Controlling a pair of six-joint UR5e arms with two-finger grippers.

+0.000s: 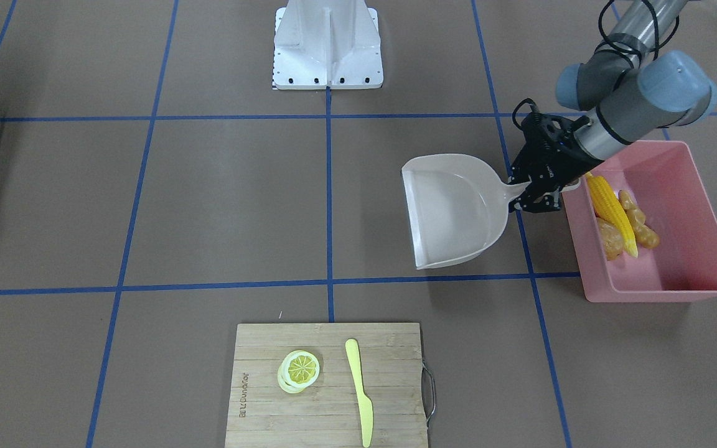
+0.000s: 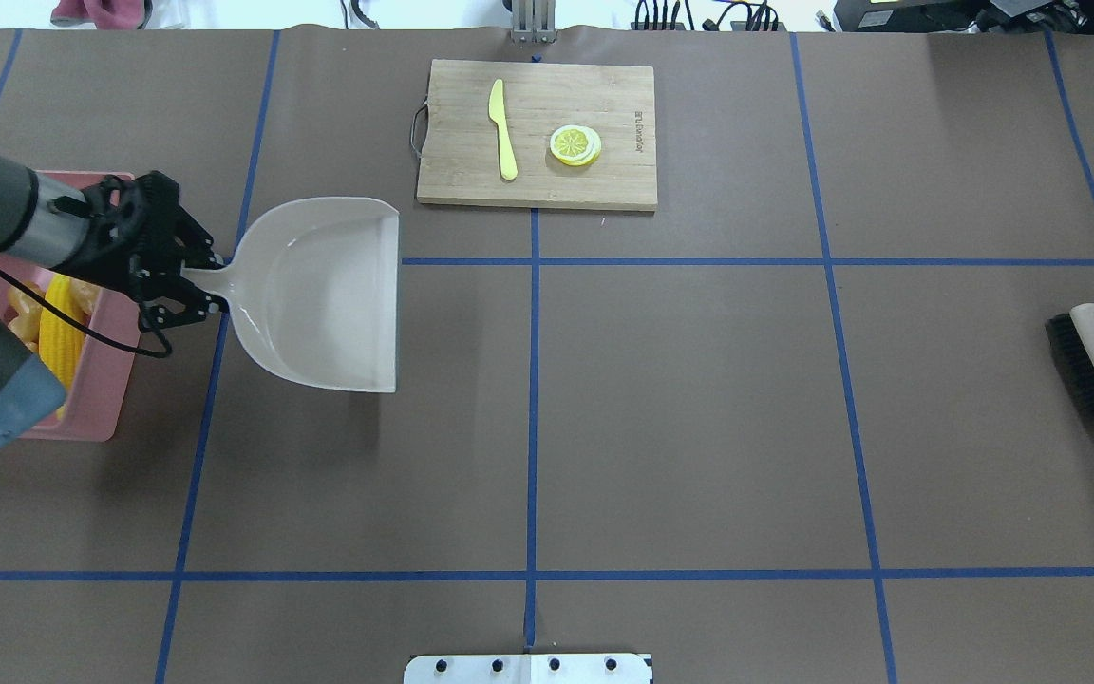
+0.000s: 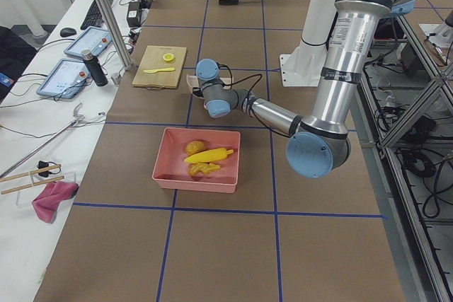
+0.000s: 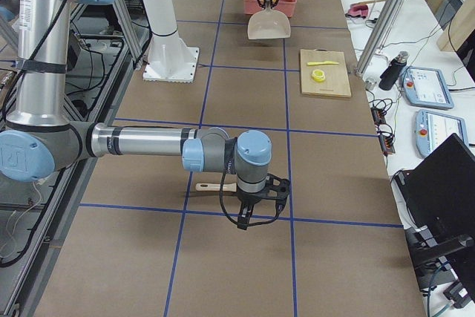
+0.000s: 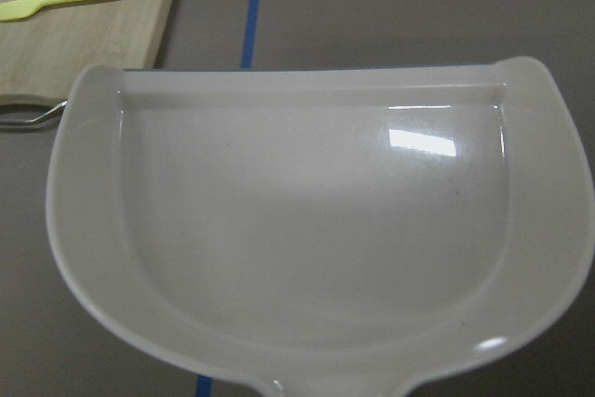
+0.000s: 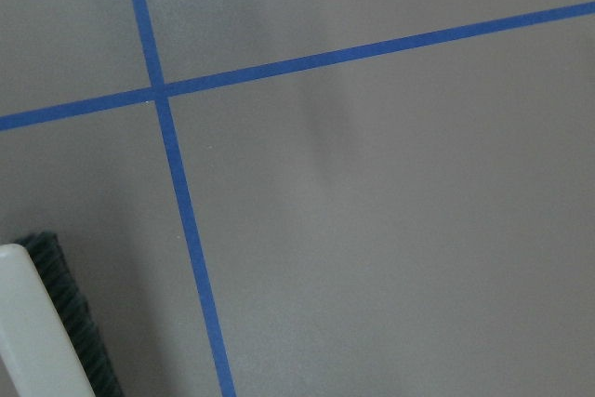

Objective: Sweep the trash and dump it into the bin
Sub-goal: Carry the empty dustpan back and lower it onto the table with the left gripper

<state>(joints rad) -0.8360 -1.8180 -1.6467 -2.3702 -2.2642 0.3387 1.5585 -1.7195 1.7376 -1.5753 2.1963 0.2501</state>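
Observation:
The trash lies inside the pink bin: a yellow corn cob, a tan ginger root and a brown-orange potato. My left gripper is shut on the handle of the beige dustpan, right beside the bin's wall. The dustpan is empty in the left wrist view. In the overhead view the left gripper sits between the bin and the dustpan. My right gripper shows only in the exterior right view, by the brush; it is open.
A wooden cutting board holds a lemon slice and a yellow knife. The brush lies on the table's right side and shows in the right wrist view. The robot's white base stands at the table's robot side.

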